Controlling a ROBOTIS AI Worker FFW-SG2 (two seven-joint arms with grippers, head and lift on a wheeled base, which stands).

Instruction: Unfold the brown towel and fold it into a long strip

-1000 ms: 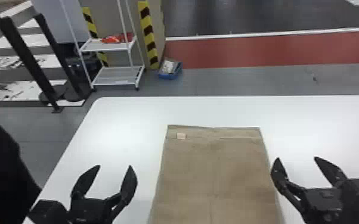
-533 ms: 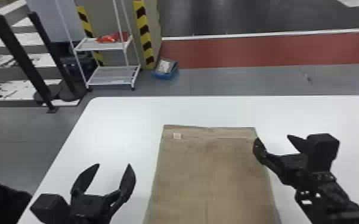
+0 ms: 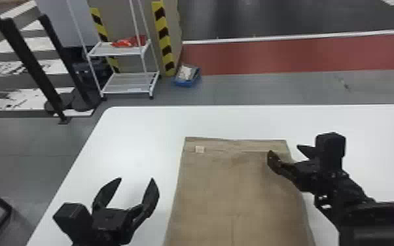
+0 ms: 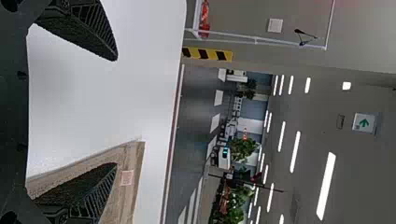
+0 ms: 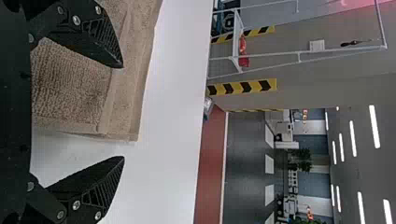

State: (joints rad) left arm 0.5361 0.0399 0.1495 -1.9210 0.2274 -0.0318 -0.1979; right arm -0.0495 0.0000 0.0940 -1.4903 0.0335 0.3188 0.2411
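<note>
On the brown towel [image 3: 225, 189], a small pale label [image 3: 200, 149].

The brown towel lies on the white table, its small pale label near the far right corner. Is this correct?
No: in the head view, the small pale label is near the far left corner of the brown towel on the white table.

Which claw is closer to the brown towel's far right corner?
Right. The right claw is close by that corner; the left claw is over the table, left of the towel.
</note>
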